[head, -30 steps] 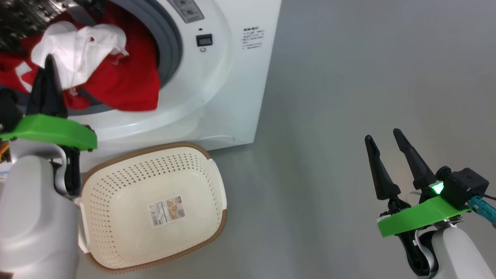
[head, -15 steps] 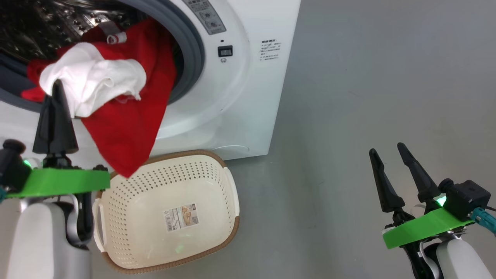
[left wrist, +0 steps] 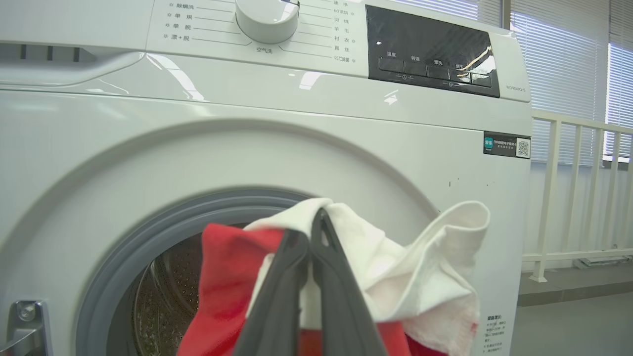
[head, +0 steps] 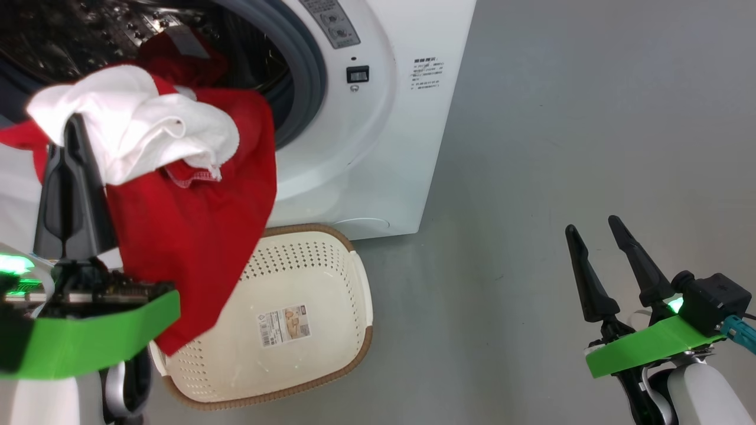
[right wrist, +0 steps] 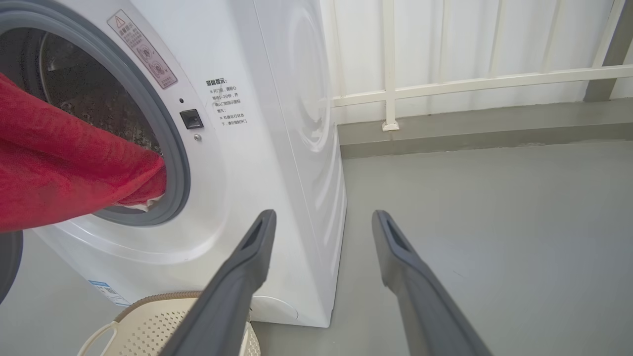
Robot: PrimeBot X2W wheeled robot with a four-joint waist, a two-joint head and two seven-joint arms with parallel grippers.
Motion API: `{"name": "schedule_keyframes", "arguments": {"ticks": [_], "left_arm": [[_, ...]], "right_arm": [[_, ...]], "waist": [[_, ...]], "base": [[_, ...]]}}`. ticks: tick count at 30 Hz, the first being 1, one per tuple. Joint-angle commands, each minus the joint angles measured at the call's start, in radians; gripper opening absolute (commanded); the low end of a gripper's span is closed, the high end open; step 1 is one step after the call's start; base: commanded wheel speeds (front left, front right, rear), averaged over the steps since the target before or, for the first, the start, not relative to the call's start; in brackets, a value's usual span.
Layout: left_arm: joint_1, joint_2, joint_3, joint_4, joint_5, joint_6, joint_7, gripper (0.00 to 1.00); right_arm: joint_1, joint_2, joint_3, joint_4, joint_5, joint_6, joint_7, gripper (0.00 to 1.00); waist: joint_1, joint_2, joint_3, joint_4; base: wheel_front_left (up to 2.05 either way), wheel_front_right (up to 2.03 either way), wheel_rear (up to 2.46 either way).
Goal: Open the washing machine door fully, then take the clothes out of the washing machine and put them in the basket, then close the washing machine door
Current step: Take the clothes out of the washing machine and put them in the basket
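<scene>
My left gripper [head: 74,127] is shut on the clothes, a white garment [head: 147,130] bunched with a red one [head: 195,236]. The bundle hangs in front of the washing machine [head: 378,147], and its red tail dangles over the near left part of the basket [head: 319,265]. In the left wrist view the fingertips [left wrist: 316,220] pinch the white cloth [left wrist: 405,267] before the grey gasket. More red fabric [head: 177,53] lies in the drum. The drum mouth stands uncovered, and the edge of the open washing machine door shows at the lower left of the right wrist view. My right gripper [head: 592,223] is open and empty above the floor, to the machine's right.
The cream basket [right wrist: 148,326] stands on the grey floor right against the machine's front [right wrist: 257,148]. A white railing [right wrist: 445,84] and a low kerb run behind the machine on the right. Bare floor stretches right of the basket.
My left gripper has drawn the red and white bundle out of the drum towards me, so it now hangs over the basket. The head camera shifted. My right gripper stayed open and still.
</scene>
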State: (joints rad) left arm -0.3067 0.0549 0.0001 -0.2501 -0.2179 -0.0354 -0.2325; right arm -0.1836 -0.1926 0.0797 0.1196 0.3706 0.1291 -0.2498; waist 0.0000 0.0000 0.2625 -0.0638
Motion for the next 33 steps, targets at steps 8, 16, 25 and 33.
{"name": "schedule_keyframes", "arguments": {"ticks": [8,16,25,33], "left_arm": [[0.063,0.008,-0.011,-0.068,-0.004,0.032,0.038,0.0],[0.095,0.005,-0.025,0.125,-0.044,0.018,0.017,0.0],[0.02,0.012,-0.027,0.505,-0.049,-0.025,-0.025,0.0],[-0.117,0.029,-0.016,0.773,-0.011,-0.057,-0.029,0.0]], "right_arm": [[-0.011,-0.015,0.025,-0.029,-0.003,0.002,-0.012,1.0],[-0.029,-0.018,0.026,-0.032,-0.001,0.002,-0.012,1.0],[-0.061,-0.01,0.031,-0.039,-0.001,0.002,-0.012,1.0],[-0.102,0.006,0.041,-0.048,0.0,0.002,-0.012,1.0]], "waist": [[0.0,0.0,0.027,-0.006],[0.0,0.0,0.056,-0.018],[0.0,0.0,0.114,-0.037],[0.0,0.0,0.195,-0.068]], "base": [[0.0,0.0,0.0],[0.0,0.0,0.0],[0.0,0.0,0.0],[0.0,0.0,0.0]]}}
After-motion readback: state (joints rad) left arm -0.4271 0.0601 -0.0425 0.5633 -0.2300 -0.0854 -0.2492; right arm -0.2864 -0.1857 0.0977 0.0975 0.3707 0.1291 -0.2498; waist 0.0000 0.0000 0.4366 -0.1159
